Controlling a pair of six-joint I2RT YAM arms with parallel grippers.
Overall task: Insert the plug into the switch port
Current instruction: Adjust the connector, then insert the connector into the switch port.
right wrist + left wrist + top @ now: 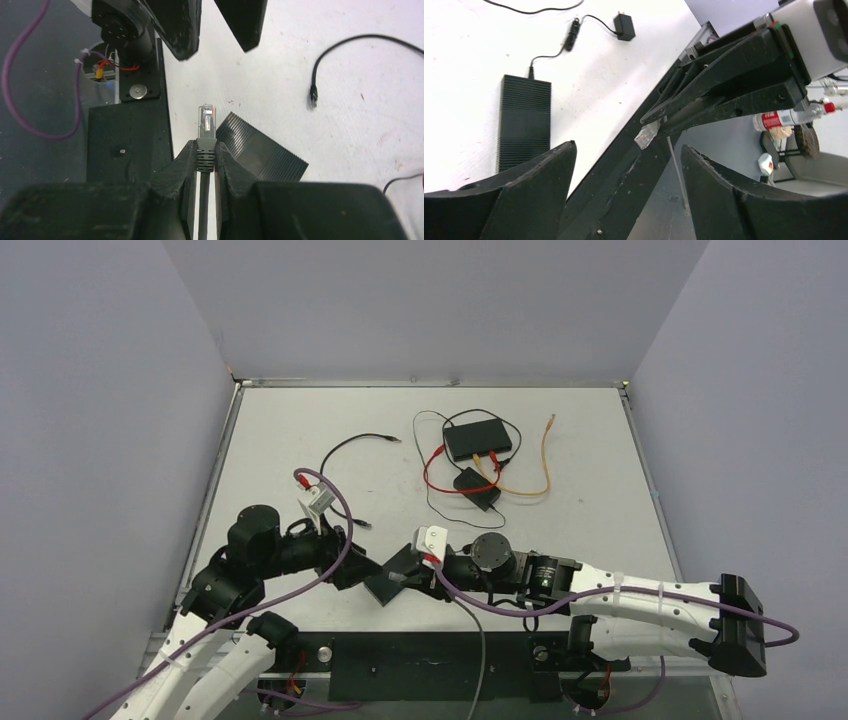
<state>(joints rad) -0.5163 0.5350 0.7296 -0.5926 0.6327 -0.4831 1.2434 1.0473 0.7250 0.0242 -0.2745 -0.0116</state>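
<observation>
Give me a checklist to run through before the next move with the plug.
1. Plug in grip: ok, right gripper shut on its grey boot, clear tip sticking out.
2. Left gripper free: ok, open and empty.
3. Plug aimed at a port: not ok, it points toward the left gripper, with the ribbed black box lying off to one side.
4. Port visible on the flat black box: cannot tell, no view shows its port face.

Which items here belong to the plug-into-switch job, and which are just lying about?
In the job: grey plug in the right gripper's jaws; flat black box further back, likely the switch.
Lying about: ribbed black box; red cable; orange cable; loose black cable.
</observation>
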